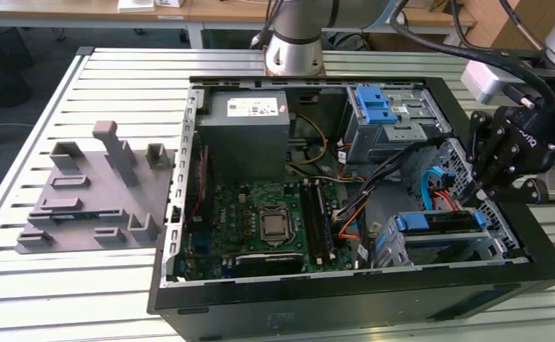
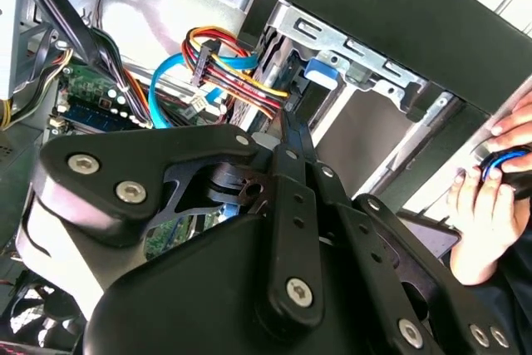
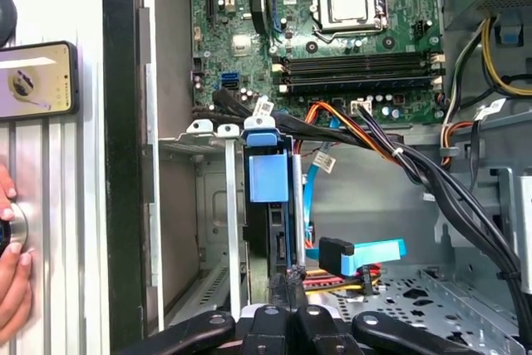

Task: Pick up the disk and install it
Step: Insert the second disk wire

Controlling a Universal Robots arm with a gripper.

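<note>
Hovering fingers (image 3: 287,282) clenched, touching end of disk (image 3: 278,243) seated in drive bay (image 3: 218,205).

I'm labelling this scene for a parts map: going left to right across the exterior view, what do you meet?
Grey fixture block → power supply box → processor socket → blue latch on the drive bay → disk in its cage → gripper.
</note>
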